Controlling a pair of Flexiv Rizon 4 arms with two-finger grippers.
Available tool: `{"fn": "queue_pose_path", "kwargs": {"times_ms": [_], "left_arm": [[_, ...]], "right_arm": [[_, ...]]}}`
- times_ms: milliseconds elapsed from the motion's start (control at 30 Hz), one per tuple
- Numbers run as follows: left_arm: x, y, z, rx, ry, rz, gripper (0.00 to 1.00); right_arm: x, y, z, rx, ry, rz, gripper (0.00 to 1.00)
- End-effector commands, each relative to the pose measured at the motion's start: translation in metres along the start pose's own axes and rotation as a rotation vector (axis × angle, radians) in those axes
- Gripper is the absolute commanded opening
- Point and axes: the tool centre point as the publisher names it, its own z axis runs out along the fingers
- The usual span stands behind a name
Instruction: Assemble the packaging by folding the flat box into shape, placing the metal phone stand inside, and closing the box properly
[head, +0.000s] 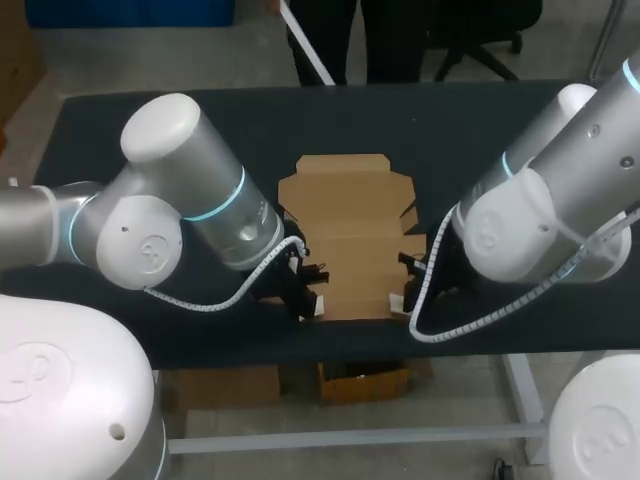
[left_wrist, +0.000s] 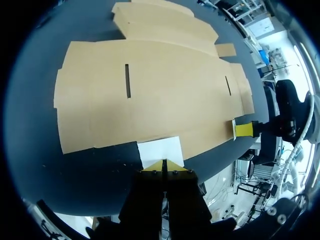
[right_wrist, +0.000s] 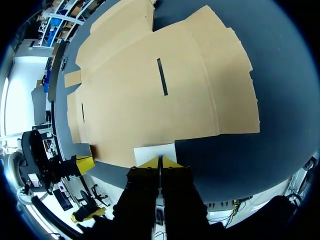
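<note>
You're barely started: the box (head: 345, 235) lies flat on the table (head: 450, 120), with nothing folded. The left gripper (left_wrist: 164, 165) and right gripper (right_wrist: 160, 161) are clenched empty at its 7 and 5 o'clock corners. The phone stand is unseen.

We see the table (head: 120, 110) lit evenly from overhead, its dark top matte and free of glare. Our left arm (head: 190, 200) and right arm (head: 560, 200) carry soft highlights on their white shells and cast only faint shadows beside the flat box (head: 345, 240). In both wrist views the box's straight edges bow toward the rim and brightness past the table's edge washes out. The black bodies behind the left gripper (left_wrist: 164, 167) and right gripper (right_wrist: 160, 162) sit dark and soft.
</note>
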Motion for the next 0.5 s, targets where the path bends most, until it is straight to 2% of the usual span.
{"fn": "queue_pose_path", "kwargs": {"times_ms": [33, 500], "left_arm": [[0.0041, 0.0019, 0.006, 0.019, -0.026, -0.006, 0.0], [0.0013, 0.0012, 0.0149, 0.029, -0.063, -0.028, 0.0]], "right_arm": [[0.0003, 0.0005, 0.007, -0.013, -0.015, 0.001, 0.0], [-0.003, -0.0041, 0.0131, -0.052, -0.04, -0.004, 0.0]]}}
